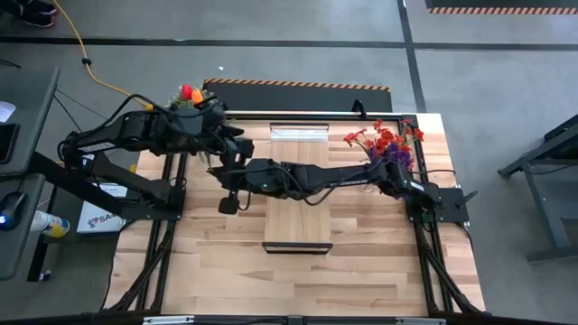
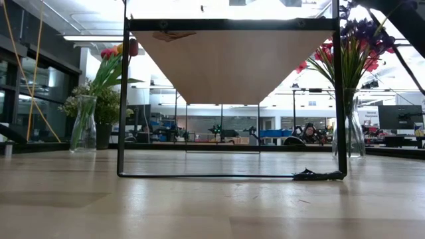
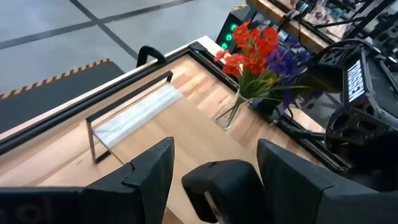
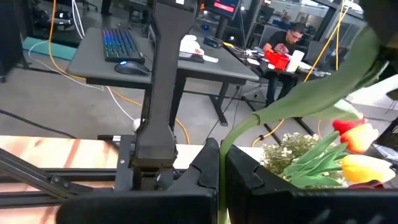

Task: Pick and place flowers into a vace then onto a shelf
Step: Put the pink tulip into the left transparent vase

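From above, I take the long narrow light-wood shelf (image 1: 298, 194) in the middle of the plank tabletop (image 1: 361, 262) as my marker: my right arm reaches from its base on the shelf's right side straight across the board, high and nearly level, so that my right gripper (image 1: 219, 161) ends up past the shelf's left edge, close to the clear glass vase of red, yellow and orange tulips (image 1: 190, 96) that stands near the shelf's far left corner. My left arm bends in from the table's left, its wrist raised, and my left gripper (image 1: 228, 200) hangs just off the shelf's left edge, on the far side of the right one. A second bunch, red and purple flowers in a glass vase (image 1: 390, 144), stands off the shelf's far right corner. At table height the shelf's dark wire frame fills the middle, with the tulip vase (image 2: 84, 123) to one side and the red and purple bunch (image 2: 350, 63) to the other. Past my left fingers (image 3: 152, 171) I see them standing well apart with nothing between them. Past my right fingers (image 4: 252, 180) I see them pressed together on a single green tulip stem (image 4: 292, 99), which curves up from the pinch.
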Available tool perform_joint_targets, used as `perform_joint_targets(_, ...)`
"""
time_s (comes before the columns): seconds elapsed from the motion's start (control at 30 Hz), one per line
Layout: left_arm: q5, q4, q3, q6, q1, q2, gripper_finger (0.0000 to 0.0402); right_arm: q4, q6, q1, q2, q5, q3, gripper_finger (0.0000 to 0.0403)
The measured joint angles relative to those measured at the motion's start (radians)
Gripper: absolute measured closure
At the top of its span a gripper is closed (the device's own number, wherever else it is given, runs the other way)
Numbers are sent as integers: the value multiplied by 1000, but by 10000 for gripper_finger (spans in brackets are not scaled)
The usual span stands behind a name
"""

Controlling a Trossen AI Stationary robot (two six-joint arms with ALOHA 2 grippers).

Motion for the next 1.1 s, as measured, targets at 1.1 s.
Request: perform_joint_targets(1.1,107,13,-1,124,-2,2,140,-97,-30,71,-23,-18,2,403)
